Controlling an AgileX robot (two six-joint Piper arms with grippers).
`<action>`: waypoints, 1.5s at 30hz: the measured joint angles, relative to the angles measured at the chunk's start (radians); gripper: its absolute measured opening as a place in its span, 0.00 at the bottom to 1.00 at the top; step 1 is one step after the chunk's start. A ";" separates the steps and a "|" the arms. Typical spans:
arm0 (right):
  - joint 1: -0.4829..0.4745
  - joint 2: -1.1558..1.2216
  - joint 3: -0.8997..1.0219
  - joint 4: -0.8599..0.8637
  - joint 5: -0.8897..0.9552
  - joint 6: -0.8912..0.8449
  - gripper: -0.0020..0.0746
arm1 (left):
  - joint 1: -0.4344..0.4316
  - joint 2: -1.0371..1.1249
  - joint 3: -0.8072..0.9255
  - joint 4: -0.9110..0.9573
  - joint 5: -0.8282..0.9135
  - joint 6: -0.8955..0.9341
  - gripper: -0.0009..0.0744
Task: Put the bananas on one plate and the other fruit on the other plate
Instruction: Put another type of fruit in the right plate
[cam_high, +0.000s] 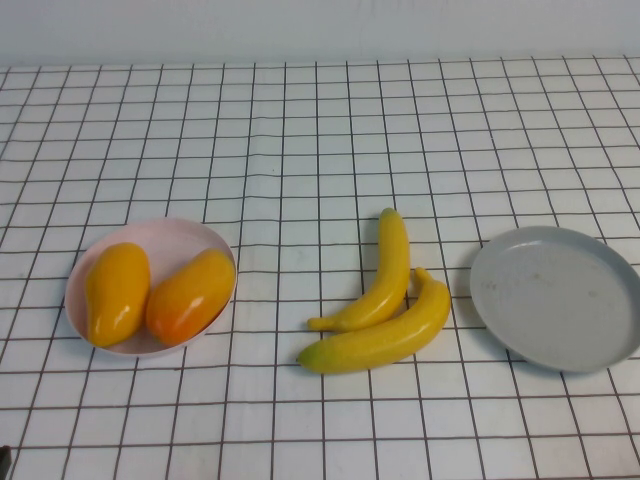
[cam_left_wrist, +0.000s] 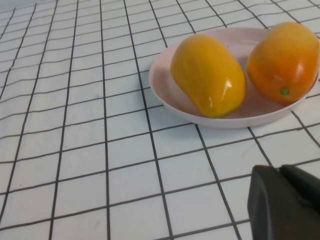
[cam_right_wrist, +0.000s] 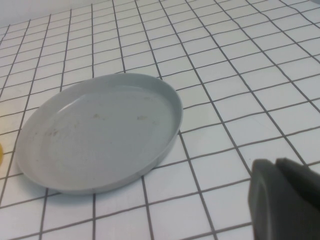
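On the white grid-lined tablecloth (cam_high: 300, 130), the pale pink plate (cam_high: 190, 232) sits at the lower left of the high view and carries both mango-like fruits side by side — the yellower one (cam_high: 117, 292) on the left, the one with the reddish-orange blush (cam_high: 190, 296) on the right, its end reaching over the plate's rim. The two bananas lie on the cloth near the centre of the frame, just right of middle: the slimmer banana (cam_high: 382, 275) runs from upper right down to lower left, and the thicker banana (cam_high: 385, 335) lies just below it, touching it along their curves. The grey-blue plate (cam_high: 556, 296) rests at the right edge of the frame, close beside the bananas but apart from them, and holds nothing. Only a bit of the left arm shows in the high view, at the lower left corner. In the left wrist view the left gripper (cam_left_wrist: 285, 202) appears only as a dark shape at the lower right corner, near the pink plate and apart from it — it is pressed together on nothing. The right gripper (cam_right_wrist: 285, 197) shows likewise at the lower right corner of the right wrist view, near the grey-blue plate, also pressed together on nothing.
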 joint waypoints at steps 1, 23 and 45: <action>0.000 0.000 0.000 0.000 0.000 0.000 0.01 | 0.000 0.000 0.000 0.000 0.000 0.000 0.01; 0.000 0.000 0.000 0.854 -0.049 0.093 0.00 | 0.000 0.000 0.000 0.000 0.000 0.000 0.01; 0.000 0.341 -0.415 0.433 0.201 -0.164 0.00 | 0.000 0.000 0.000 0.000 0.000 0.002 0.01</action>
